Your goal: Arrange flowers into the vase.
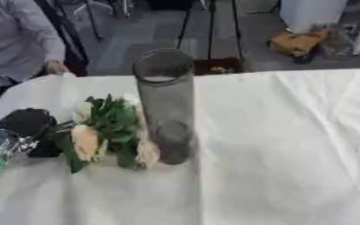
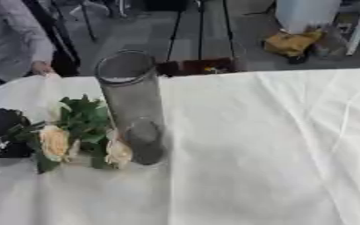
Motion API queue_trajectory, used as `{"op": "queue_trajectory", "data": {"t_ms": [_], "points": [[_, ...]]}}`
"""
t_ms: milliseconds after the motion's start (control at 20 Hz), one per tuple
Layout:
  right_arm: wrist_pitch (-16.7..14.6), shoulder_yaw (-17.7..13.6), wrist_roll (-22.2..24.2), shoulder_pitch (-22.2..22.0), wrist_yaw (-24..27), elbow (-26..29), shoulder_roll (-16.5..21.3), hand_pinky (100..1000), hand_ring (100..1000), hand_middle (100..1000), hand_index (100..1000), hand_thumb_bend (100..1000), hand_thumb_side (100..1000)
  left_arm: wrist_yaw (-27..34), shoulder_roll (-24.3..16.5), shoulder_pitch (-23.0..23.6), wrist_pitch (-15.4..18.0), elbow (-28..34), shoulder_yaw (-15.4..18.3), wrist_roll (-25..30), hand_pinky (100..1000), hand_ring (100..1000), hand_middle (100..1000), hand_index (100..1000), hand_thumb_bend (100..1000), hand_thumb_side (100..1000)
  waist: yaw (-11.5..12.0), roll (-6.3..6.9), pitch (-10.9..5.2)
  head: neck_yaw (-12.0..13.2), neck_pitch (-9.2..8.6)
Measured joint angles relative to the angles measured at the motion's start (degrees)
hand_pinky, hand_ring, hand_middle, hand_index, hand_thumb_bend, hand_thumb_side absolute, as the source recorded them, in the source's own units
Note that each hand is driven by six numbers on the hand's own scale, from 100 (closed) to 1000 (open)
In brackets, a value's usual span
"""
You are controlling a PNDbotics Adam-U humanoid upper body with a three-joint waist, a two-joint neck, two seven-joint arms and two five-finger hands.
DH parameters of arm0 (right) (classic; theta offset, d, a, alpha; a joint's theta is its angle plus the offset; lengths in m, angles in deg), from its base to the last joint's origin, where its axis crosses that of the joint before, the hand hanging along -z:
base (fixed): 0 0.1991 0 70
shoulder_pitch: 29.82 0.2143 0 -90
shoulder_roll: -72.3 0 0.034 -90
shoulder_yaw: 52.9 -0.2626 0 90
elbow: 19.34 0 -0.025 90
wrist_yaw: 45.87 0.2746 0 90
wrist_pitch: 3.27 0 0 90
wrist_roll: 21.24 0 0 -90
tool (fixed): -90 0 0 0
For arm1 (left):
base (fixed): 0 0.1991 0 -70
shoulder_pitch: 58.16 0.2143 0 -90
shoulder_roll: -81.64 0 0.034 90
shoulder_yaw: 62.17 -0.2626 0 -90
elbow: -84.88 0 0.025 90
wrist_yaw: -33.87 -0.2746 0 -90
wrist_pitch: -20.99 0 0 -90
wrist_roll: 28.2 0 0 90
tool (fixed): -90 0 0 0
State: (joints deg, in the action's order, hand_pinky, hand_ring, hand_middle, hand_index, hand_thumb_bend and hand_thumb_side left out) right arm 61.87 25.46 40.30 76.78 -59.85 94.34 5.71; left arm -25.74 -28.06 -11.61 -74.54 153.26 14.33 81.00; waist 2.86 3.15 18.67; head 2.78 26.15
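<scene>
One bunch of cream flowers [image 1: 106, 132] with green leaves, held by the left hand [image 1: 29, 127] at the left edge of the white-clothed table [image 1: 290, 145]. Black fingers seemingly wrapped round the stems, though too dark and blurred to tell for certain. Blooms lying low, just left of the tall clear vase [image 1: 166, 105], the rightmost bloom touching or nearly touching the glass near its base. Vase upright, empty, mouth open well above the flowers. No right hand anywhere in either view.

Step in hand, by judgement: lifting the bunch and feeding the stems down into the vase. To do it well: raise the bunch clear above the rim before moving right, to avoid knocking the tall, narrow glass. Turn stems down and blooms up. Centre the stem ends over the mouth, then lower straight. Release only once the stems are well inside.
</scene>
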Motion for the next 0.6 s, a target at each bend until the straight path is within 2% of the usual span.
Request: {"op": "queue_trajectory", "data": {"t_ms": [300,350,400,450,500,550,600], "points": [[-0.06,0.00,-0.10,-0.03,0.00,0.00,-0.26,891,1000,832,897,100,1000,4.80,-0.72,0.15,-1.29,1.79,0.00,1.62,100,100,100,183,100,806,0.00,-0.11,-0.02,0.53,0.00],[-0.05,0.00,-0.11,-0.04,0.00,0.00,-0.27,891,1000,832,897,100,1000,5.15,-0.82,0.16,-1.42,2.00,0.00,1.88,100,100,123,202,100,813,0.01,-0.11,-0.04,0.61,0.00],[-0.03,0.00,-0.14,-0.04,0.00,0.00,-0.28,891,1000,832,897,100,1000,5.25,-0.96,0.17,-1.50,2.13,0.00,2.18,100,100,204,273,100,817,0.01,-0.11,-0.10,0.62,0.00],[0.00,0.00,-0.17,-0.04,0.00,0.00,-0.28,891,1000,832,897,100,1000,5.25,-1.10,0.21,-1.51,2.36,0.00,2.53,100,105,222,290,100,816,0.02,-0.11,-0.16,0.62,0.00],[0.03,0.00,-0.20,-0.05,0.00,0.00,-0.29,891,1000,832,897,100,1000,5.16,-1.16,0.23,-1.48,2.54,0.00,2.92,100,126,238,300,100,820,0.03,-0.11,-0.25,0.63,0.00],[0.05,0.00,-0.23,-0.05,0.00,0.00,-0.29,891,1000,832,897,100,1000,5.06,-1.17,0.27,-1.41,2.75,0.00,3.29,100,206,315,341,100,837,0.04,-0.11,-0.30,0.63,0.00],[0.08,0.00,-0.26,-0.06,0.00,0.00,-0.29,891,1000,832,897,100,1000,4.89,-1.18,0.34,-1.33,2.89,0.00,3.66,100,218,324,352,100,835,0.05,-0.11,-0.31,0.63,0.00]]}}
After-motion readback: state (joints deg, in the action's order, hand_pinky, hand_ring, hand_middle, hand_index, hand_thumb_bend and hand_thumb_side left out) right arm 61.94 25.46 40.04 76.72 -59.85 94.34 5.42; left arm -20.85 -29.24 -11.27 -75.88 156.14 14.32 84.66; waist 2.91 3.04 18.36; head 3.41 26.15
